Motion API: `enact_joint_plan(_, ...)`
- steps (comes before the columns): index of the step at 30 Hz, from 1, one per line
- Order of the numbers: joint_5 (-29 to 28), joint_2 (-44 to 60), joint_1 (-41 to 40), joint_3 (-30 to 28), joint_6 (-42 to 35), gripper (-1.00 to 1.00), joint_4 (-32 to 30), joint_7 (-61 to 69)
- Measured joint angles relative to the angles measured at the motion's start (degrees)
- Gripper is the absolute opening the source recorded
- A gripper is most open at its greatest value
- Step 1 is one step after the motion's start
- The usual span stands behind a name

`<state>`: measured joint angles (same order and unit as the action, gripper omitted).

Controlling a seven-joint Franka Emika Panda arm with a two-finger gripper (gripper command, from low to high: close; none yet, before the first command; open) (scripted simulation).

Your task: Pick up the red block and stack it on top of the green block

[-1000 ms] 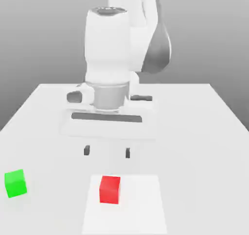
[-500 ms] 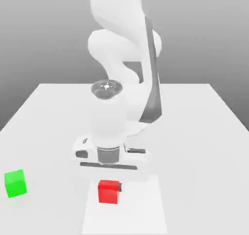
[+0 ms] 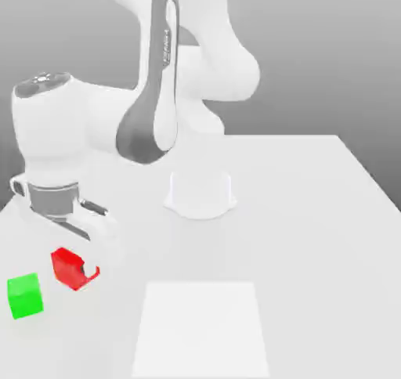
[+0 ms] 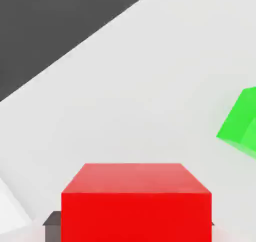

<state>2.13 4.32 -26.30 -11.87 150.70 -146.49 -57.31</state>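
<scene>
The red block hangs tilted above the table, held in my gripper, which is shut on it at the exterior view's left. In the hand view the red block sits between the dark fingertips. The green block rests on the table just below and to the left of the red block in the exterior view, a small gap apart. The hand view catches the green block off to one side of the red one.
A white square patch lies on the table near its front edge. The arm's round white base stands mid-table. The table's left edge runs close to the green block.
The gripper closed on the red block, lifted it off the white square patch and carried it to the exterior view's left, close to the green block. The green block has not moved.
</scene>
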Motion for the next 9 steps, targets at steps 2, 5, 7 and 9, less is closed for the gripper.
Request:
enact_joint_plan(2, 1.14, 2.32, -1.74, -0.95, 0.52, -1.00, 1.75, -1.00)
enact_joint_plan(5, 4.13, 8.04, -2.83, 0.22, 5.30, -1.00, 2.53, 0.62)
enact_joint_plan(7, 5.05, 9.87, -3.33, 0.86, 6.95, 1.00, 2.66, 1.24)
enact_joint_plan(9, 5.05, 9.87, -3.33, 0.86, 6.95, 1.00, 2.66, 1.24)
